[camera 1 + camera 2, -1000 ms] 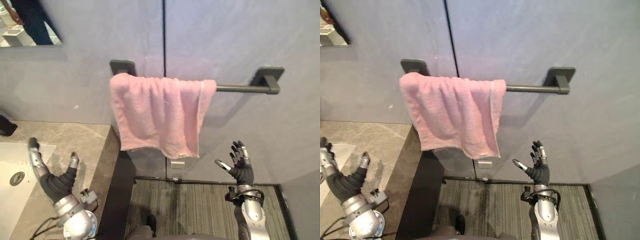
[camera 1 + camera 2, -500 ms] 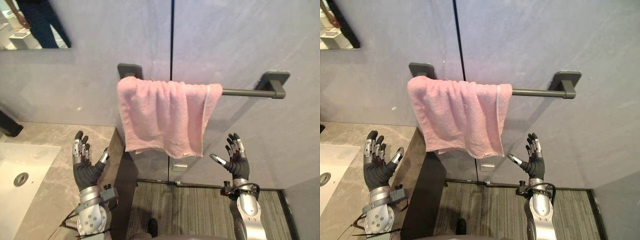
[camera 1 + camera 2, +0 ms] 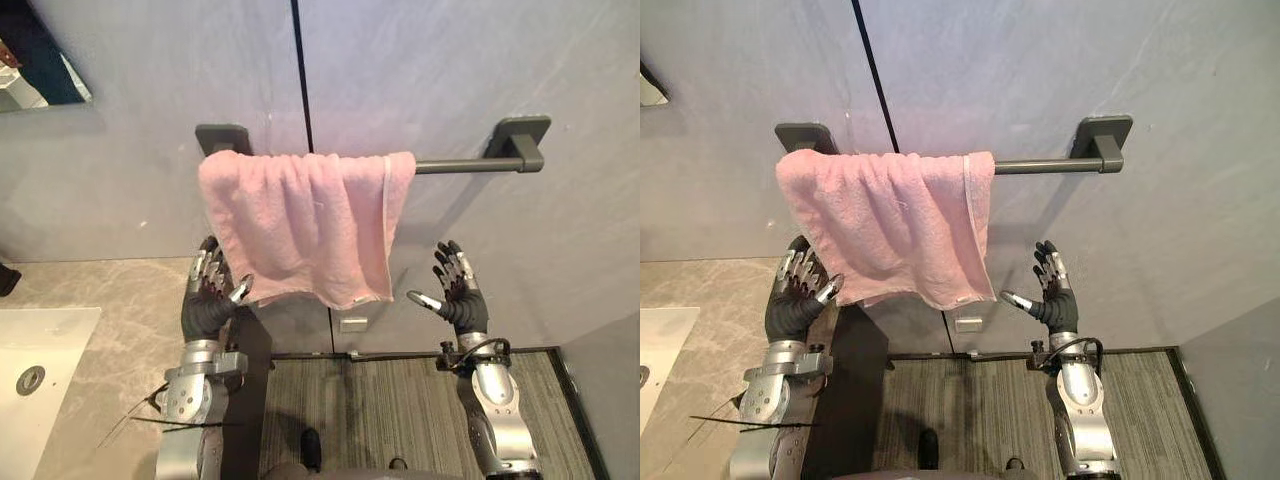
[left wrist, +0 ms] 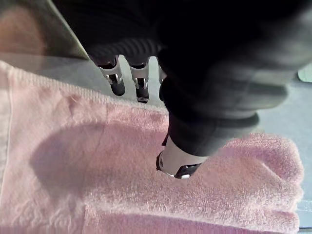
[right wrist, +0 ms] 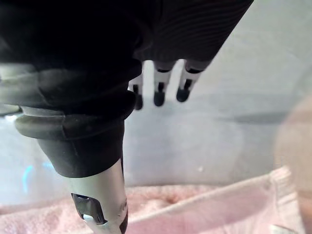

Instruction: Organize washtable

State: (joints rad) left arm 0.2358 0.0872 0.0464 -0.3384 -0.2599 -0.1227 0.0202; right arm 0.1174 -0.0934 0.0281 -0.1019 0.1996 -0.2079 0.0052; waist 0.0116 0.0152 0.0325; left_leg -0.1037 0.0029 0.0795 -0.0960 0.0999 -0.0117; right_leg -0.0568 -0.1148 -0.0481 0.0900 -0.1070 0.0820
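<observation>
Pink towel [image 3: 300, 225] hangs between left hand [image 3: 206, 303] (perhaps touching) and right hand [image 3: 460, 300].

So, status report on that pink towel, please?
Left hand open at lower left corner of pink towel; right hand open, apart on its right. Towel draped over wall rail, toward the left end. Nothing between hands and towel.

towel bar [image 3: 455, 164]: left stretch was hidden under pink towel [image 3: 300, 225] | sink [image 3: 60, 350]: was cut off by the left edge | mirror [image 3: 40, 75]: only a corner was in frame | dark object [image 3: 5, 279]: was cut off, unidentifiable | left hand [image 3: 208, 300]: contact with towel's corner could not be told | small wall plate [image 3: 351, 324]: was too small to identify
</observation>
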